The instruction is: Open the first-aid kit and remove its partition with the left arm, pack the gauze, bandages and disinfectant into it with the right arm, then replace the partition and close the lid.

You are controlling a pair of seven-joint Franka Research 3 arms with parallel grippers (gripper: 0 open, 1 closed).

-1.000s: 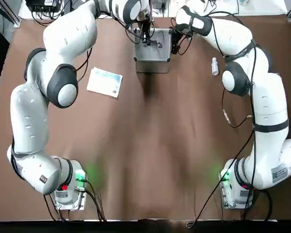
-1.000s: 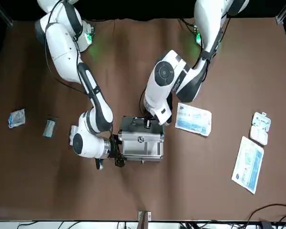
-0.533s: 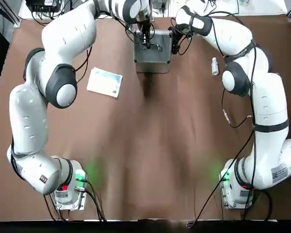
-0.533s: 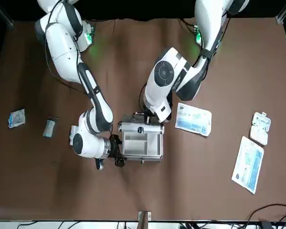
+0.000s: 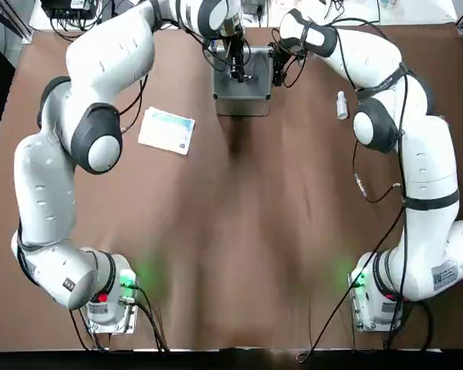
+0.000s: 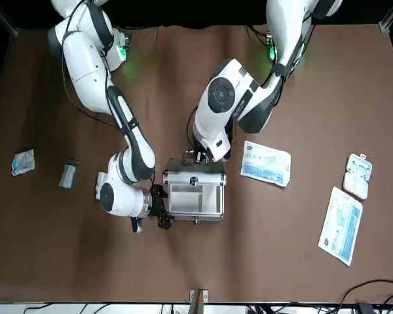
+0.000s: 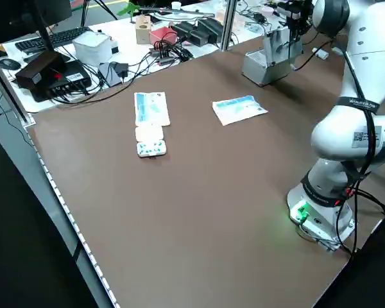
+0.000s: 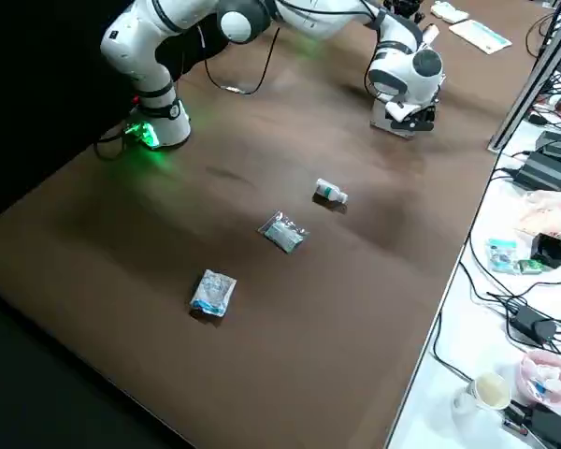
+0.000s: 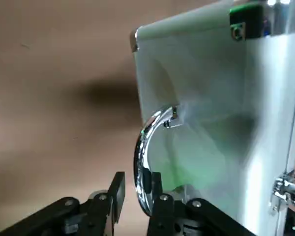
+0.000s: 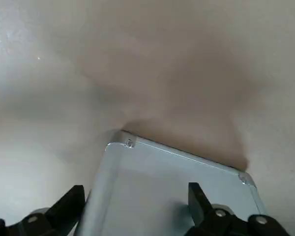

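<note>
With left gripper (image 9: 137, 174) slightly open at the wire handle (image 9: 140, 152), probably to work the lid (image 9: 206, 147); with right gripper (image 10: 137, 186) wide beside the first-aid kit (image 6: 196, 214), perhaps for steadying.

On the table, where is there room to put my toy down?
The biggest bare patch on the brown table lies between the two arms' bases. It's crowded around the silver first-aid kit, with both grippers there.

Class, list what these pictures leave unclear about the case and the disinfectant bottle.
- First-aid kit: no contents visible to identify, front view.
- Disinfectant: lettering too small, right side view.
- Case's far side: beyond the picture's bottom edge, right wrist view.
</note>
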